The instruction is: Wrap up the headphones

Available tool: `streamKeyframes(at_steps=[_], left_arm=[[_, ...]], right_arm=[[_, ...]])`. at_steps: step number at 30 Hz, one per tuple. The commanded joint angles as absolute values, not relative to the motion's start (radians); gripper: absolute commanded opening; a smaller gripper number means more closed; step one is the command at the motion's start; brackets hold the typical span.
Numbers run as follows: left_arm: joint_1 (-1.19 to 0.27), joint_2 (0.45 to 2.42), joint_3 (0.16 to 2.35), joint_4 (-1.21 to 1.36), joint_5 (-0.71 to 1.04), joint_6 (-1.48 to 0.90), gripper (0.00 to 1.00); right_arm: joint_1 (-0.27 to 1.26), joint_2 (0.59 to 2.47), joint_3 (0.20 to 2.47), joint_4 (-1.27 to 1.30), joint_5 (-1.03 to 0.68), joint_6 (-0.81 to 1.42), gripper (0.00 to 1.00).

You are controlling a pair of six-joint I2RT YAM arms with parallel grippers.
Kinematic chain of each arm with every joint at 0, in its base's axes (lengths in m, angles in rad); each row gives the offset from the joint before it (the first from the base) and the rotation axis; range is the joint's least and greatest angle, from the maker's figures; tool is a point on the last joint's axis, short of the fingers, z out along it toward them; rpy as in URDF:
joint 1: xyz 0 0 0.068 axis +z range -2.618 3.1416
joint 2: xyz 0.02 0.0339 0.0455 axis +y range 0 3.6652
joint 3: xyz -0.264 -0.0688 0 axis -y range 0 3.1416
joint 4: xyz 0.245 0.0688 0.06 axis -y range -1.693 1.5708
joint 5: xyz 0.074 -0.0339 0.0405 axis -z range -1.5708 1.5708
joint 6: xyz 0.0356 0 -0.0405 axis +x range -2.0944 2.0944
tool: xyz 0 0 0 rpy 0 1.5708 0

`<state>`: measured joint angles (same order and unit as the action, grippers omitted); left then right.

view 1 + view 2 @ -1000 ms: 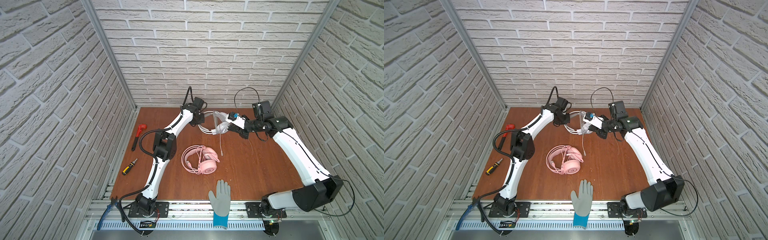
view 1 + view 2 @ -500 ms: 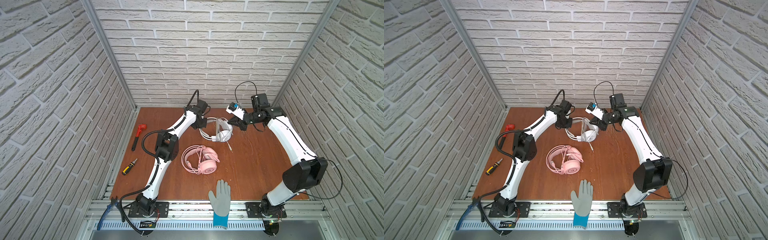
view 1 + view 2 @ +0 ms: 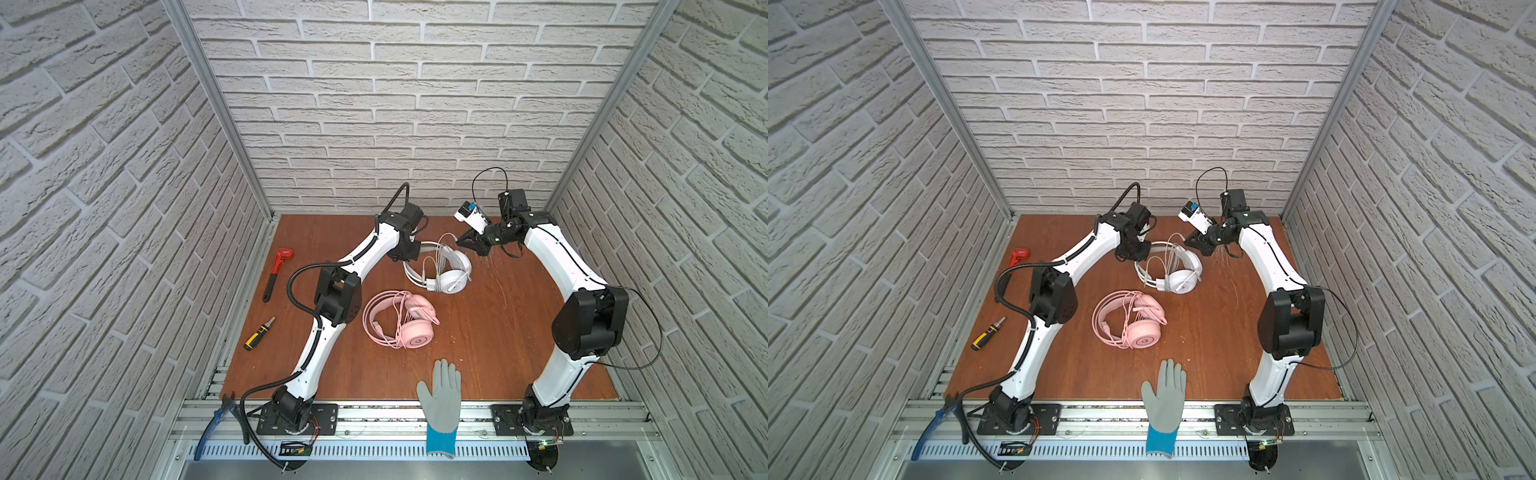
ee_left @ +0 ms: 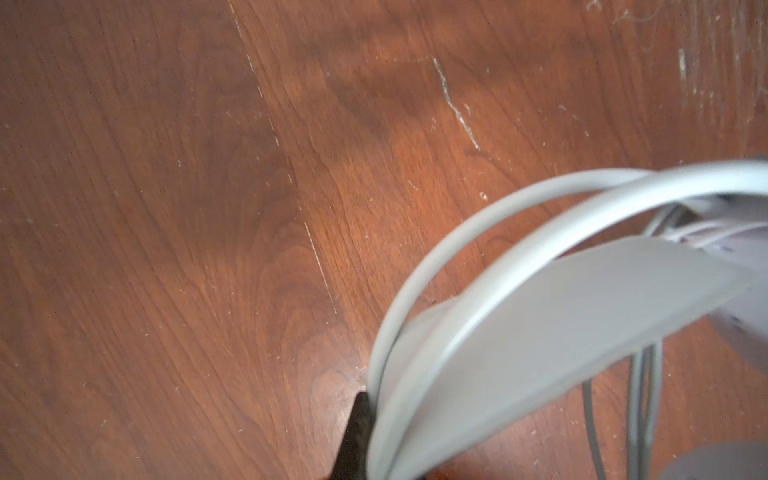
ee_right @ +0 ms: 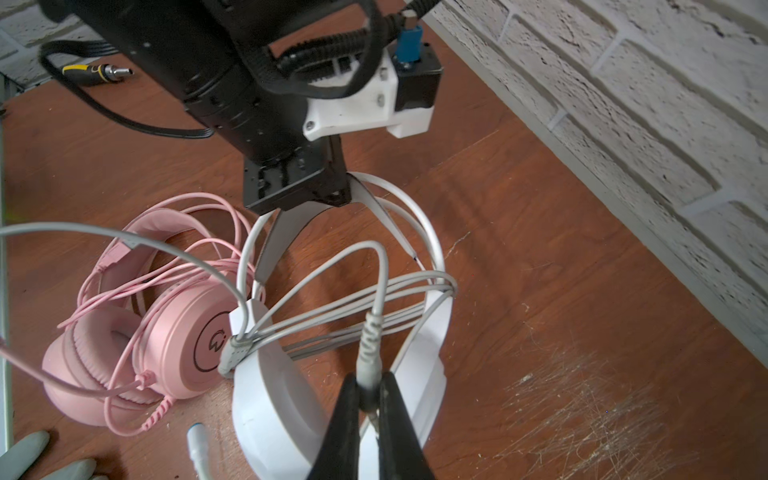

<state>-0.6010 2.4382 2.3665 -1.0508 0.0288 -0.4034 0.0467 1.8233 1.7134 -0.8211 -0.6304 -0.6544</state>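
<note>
Now my right pincer point(image 5: 368, 395), pinching the thin grey cable point(image 5: 384, 274) of the white plastic over-ear headset point(image 5: 266, 395), has swung back: another wrap apparently laid.

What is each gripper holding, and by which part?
The left gripper grips the white headphones by the headband; right gripper pinches their cable at its ribbed end.

free: table point(image 3: 519, 332) R of pink headset point(image 3: 417, 332) | obstacle: white headset point(image 3: 451, 280) at back | gap between headsets prob. tight
</note>
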Motion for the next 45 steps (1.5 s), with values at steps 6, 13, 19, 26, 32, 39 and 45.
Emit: streamKeyframes(at_steps=[6,13,19,26,32,39,45], left_arm=[[-0.616,2.43,2.406,-1.072,0.06,-0.39,0.0],[-0.615,2.427,2.409,-1.082,0.061,-0.4,0.0],[-0.618,2.428,2.411,-1.081,0.083,-0.402,0.0],[-0.624,2.427,2.413,-1.086,0.108,-0.4,0.0],[-0.63,2.452,2.435,-1.1,0.124,-0.404,0.0],[-0.63,2.453,2.439,-1.107,0.146,-0.39,0.0],[-0.629,2.463,2.435,-1.106,0.205,-0.382,0.0]], right_arm=[[0.002,1.86,1.717,-0.741,-0.623,-0.512,0.05],[-0.057,1.896,1.694,-0.754,-0.583,-0.382,0.05],[-0.064,1.963,1.707,-0.805,-0.595,-0.316,0.05],[-0.058,2.051,1.751,-0.838,-0.597,-0.236,0.05],[-0.036,2.082,1.754,-0.83,-0.605,-0.207,0.05],[-0.035,2.127,1.804,-0.833,-0.596,-0.178,0.05],[-0.031,2.168,1.873,-0.853,-0.569,-0.186,0.11]])
